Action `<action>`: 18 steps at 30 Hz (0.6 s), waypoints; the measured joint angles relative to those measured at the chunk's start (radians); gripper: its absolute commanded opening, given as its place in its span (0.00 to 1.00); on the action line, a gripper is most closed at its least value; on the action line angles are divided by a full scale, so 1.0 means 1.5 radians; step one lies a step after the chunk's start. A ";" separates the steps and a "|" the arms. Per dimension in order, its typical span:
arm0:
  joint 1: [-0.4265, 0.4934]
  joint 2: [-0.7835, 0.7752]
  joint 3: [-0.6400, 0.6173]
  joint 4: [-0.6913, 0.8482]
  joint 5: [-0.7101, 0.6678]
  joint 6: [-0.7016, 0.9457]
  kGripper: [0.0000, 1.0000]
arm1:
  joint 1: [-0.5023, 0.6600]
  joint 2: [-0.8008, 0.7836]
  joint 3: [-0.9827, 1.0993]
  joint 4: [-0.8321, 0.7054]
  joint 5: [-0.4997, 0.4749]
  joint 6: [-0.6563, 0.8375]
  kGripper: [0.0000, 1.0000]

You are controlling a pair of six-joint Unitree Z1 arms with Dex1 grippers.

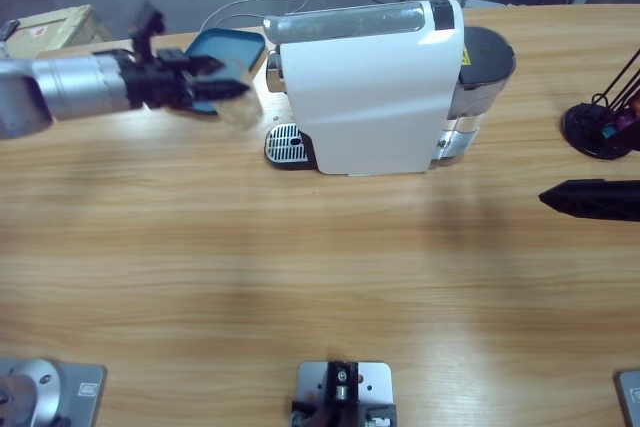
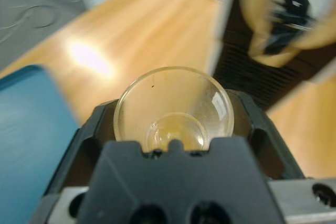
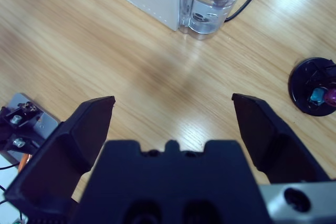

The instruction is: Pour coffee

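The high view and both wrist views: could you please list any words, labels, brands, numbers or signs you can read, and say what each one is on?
No text can be read in any view.
Coffee machine: a small yellow sticker on its right end, too small to read.
Cardboard box at the table's upper left: a label with a red mark, too blurred to read.
Glass in the left gripper, blue tray: no markings visible.
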State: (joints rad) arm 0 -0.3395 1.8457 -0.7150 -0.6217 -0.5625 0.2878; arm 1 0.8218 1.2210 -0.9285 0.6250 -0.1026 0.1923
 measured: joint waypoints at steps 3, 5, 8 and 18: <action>0.018 0.004 -0.049 0.000 0.083 -0.023 0.00 | 0.000 0.000 0.000 0.000 0.000 0.000 1.00; 0.024 0.023 -0.099 0.000 0.135 -0.036 0.00 | 0.000 0.003 0.000 0.000 -0.001 0.000 1.00; 0.034 0.074 -0.167 0.004 0.190 -0.058 0.00 | 0.000 0.009 0.000 0.000 -0.003 0.000 1.00; 0.054 0.173 -0.284 0.092 0.278 -0.085 0.00 | 0.000 0.010 0.011 0.000 -0.009 0.000 1.00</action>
State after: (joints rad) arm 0 -0.2591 2.1055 -1.1412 -0.4838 -0.1449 0.1606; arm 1 0.8218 1.2356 -0.9121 0.6252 -0.1158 0.1923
